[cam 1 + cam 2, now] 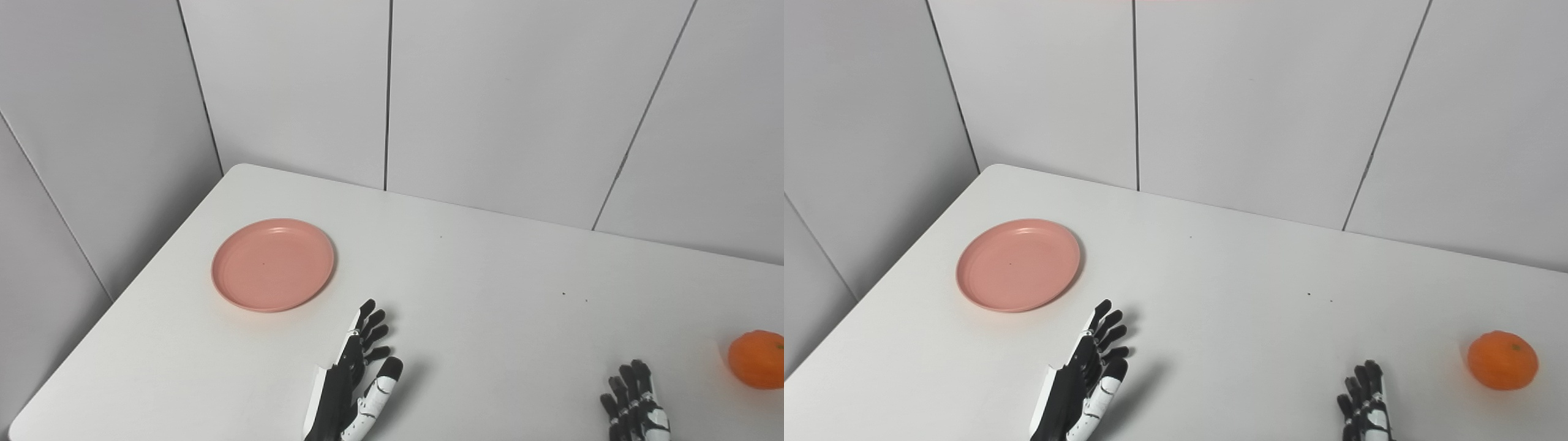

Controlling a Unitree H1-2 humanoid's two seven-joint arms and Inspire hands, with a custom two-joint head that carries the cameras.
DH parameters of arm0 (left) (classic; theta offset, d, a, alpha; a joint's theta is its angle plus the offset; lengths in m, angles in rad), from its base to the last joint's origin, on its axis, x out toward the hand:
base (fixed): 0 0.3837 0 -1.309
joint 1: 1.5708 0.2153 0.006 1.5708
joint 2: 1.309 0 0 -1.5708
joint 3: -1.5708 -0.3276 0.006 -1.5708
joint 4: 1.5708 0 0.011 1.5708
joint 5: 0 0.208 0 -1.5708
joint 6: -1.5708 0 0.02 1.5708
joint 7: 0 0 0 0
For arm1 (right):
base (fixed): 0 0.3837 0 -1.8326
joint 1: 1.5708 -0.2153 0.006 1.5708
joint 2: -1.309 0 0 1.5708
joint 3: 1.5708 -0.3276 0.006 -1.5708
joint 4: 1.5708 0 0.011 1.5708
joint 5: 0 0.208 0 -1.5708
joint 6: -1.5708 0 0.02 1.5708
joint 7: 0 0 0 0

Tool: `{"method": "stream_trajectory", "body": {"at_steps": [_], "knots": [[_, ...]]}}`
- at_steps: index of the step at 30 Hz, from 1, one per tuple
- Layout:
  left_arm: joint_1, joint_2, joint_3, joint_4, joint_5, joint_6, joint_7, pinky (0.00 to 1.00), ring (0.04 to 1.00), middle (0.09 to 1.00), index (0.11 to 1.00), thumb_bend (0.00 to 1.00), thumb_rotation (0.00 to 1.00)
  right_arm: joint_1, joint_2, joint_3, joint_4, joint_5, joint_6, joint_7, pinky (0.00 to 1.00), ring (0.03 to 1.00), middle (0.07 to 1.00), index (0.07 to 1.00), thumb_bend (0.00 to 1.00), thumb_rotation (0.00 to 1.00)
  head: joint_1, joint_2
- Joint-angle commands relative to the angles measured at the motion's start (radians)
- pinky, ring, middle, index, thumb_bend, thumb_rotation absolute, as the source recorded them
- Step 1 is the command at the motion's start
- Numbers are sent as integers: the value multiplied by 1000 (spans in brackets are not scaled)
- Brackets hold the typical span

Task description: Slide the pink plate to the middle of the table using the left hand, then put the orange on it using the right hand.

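Note:
A round pink plate (273, 264) lies flat on the left part of the white table (465, 288); it also shows in the right eye view (1018, 264). An orange (758, 359) sits at the right edge of the table, seen whole in the right eye view (1502, 360). My left hand (358, 380) is open and empty, fingers stretched, near the front edge, below and to the right of the plate and apart from it. My right hand (634, 404) is open and empty at the bottom edge, left of the orange and apart from it.
Grey wall panels (490, 98) stand behind the table and along its left side. The table's rounded far left corner (242, 168) is close to the wall. A few small dark specks (563, 294) mark the tabletop.

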Motion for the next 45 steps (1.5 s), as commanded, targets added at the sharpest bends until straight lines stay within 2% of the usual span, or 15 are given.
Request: {"method": "stream_trajectory", "body": {"at_steps": [1, 4, 7, 10, 12, 15, 16, 18, 22, 25, 30, 35, 41, 45], "knots": [[156, 31, -14, 100, -37, 30, -29, 789, 883, 915, 916, 654, 755, 143, -48, -2, 18, -2, 1, 3, 1000, 1000, 1000, 1000, 619, 1000, -2, 3], [155, 45, -22, 53, -37, 28, -38, 776, 876, 915, 910, 622, 749, 142, -48, 1, 12, -10, 9, 0, 1000, 1000, 1000, 1000, 619, 1000, -2, 6], [148, 45, -14, -43, -98, 86, -67, 797, 880, 912, 919, 658, 737, 142, -47, 1, 6, -17, 18, -3, 1000, 1000, 1000, 1000, 614, 1000, 2, 9], [120, 56, -3, -146, -193, 191, -110, 842, 894, 917, 929, 720, 726, 142, -50, 4, 4, -18, 22, -2, 1000, 1000, 1000, 1000, 620, 1000, 5, 14], [87, 77, 9, -211, -253, 278, -142, 863, 881, 895, 886, 808, 749, 142, -50, 5, 2, -22, 27, -4, 1000, 1000, 1000, 1000, 622, 1000, 5, 14], [16, 110, 44, -305, -335, 428, -182, 861, 867, 870, 860, 864, 767, 140, -49, 5, 1, -25, 34, -5, 1000, 1000, 1000, 1000, 630, 1000, 16, 19], [0, 114, 56, -321, -350, 458, -192, 858, 859, 861, 845, 891, 768, 140, -48, 6, 1, -27, 35, -5, 1000, 1000, 1000, 1000, 632, 1000, 16, 19], [-79, 146, 96, -361, -387, 541, -215, 840, 846, 853, 831, 919, 787, 140, -46, 6, 3, -26, 34, -3, 1000, 1000, 1000, 1000, 638, 1000, 19, 22], [-214, 169, 170, -405, -413, 631, -231, 829, 827, 816, 788, 948, 827, 142, -42, 7, -2, -25, 39, 0, 1000, 1000, 1000, 1000, 653, 1000, 14, 25], [-283, 175, 198, -420, -420, 680, -229, 879, 859, 839, 798, 957, 857, 146, -37, 8, -9, -29, 45, -4, 1000, 1000, 1000, 1000, 664, 1000, 12, 25], [-381, 243, 212, -412, -458, 693, -224, 950, 897, 895, 858, 942, 914, 147, -39, 13, -12, -28, 43, -5, 1000, 1000, 1000, 1000, 680, 1000, 10, 25], [-471, 319, 255, -364, -525, 691, -239, 963, 903, 873, 852, 927, 929, 148, -41, 15, -13, -32, 43, -6, 1000, 1000, 1000, 1000, 697, 1000, 10, 28], [-542, 418, 316, -255, -570, 635, -279, 954, 902, 876, 863, 934, 926, 147, -46, 17, -10, -25, 46, 1, 1000, 1000, 1000, 1000, 708, 1000, 13, 23], [-583, 478, 352, -156, -594, 569, -319, 966, 897, 879, 873, 932, 927, 145, -45, 18, -4, -29, 46, -1, 1000, 1000, 999, 1000, 702, 1000, 13, 21]]}}
